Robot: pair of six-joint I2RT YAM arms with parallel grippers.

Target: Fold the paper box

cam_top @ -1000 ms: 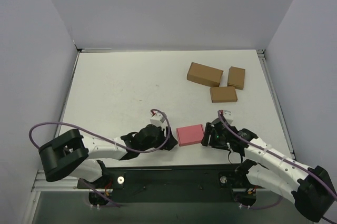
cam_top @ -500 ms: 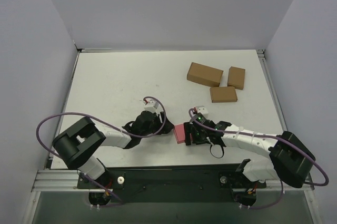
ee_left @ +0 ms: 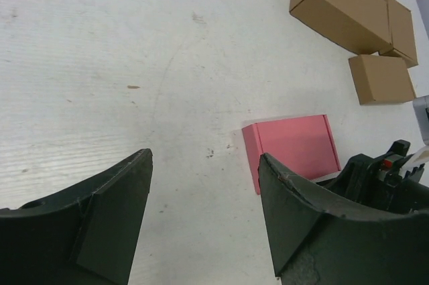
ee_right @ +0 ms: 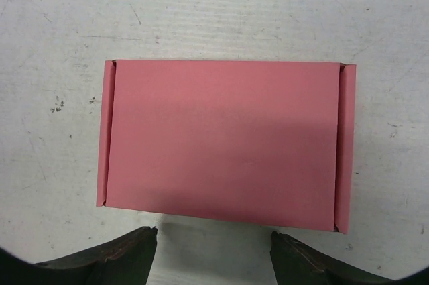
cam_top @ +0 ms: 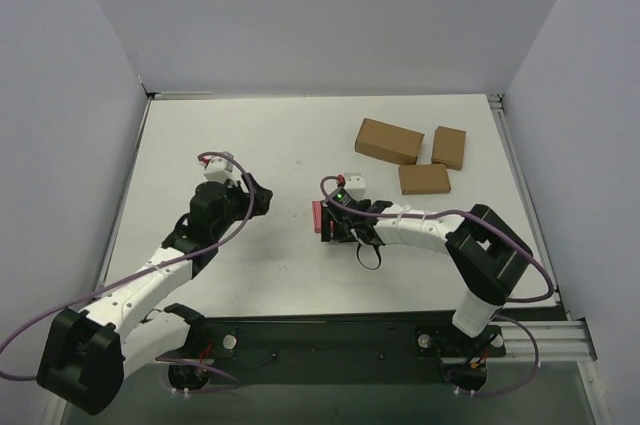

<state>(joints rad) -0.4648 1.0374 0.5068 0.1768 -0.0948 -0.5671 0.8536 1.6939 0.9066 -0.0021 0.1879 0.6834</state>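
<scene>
The paper box (ee_right: 224, 144) lies flat on the white worktop (cam_top: 200, 145), and it looks shut and folded up already. The right hand (ee_right: 213, 241) sits just beside its long edge, with its two fingers apart and nothing between them. The left hand (ee_left: 204, 157) is open too, holds nothing, and is well away from the box. I think what is left is to check the lid and press it down. To do that well, the right hand should go slow and push down in the middle of the lid, not from the side, or the light box may slide away. The left hand could come near to stop it. The right wrist view shows the whole pink top and a thin strip at each short end. From above you see only a small red bit, since the right hand hides most of it. Only the top view and left wrist view show the three brown boxes (cam_top: 388, 141), far off
</scene>
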